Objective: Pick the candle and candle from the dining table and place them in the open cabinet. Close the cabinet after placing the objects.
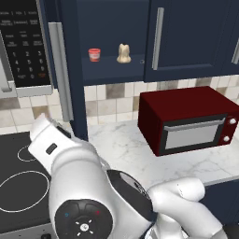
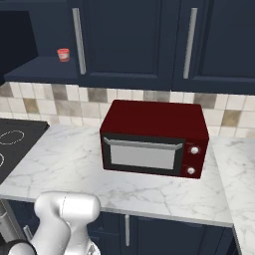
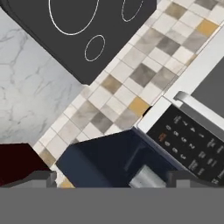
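The short lumpy cream candle (image 1: 123, 53) stands on the lower shelf of the open navy cabinet (image 1: 116, 74), beside a small red cup (image 1: 94, 54). The cabinet's door (image 1: 77, 84) is swung out toward me, its long silver handle (image 1: 60, 70) facing left. My white arm rises from below, its hand end close under that door. In the hand view my gripper (image 3: 116, 181) is open, the two fingertips (image 3: 41, 178) wide apart with nothing between them; the navy door and its silver handle (image 3: 144, 177) lie just ahead. The dining table is out of view.
A dark red countertop oven (image 1: 186, 119) sits on the marble counter (image 1: 121, 149) right of the arm. A black stovetop (image 1: 18, 172) with white rings lies to the left, and a black microwave (image 1: 23, 46) hangs above it. Closed navy wall cupboards (image 2: 134, 40) continue to the right.
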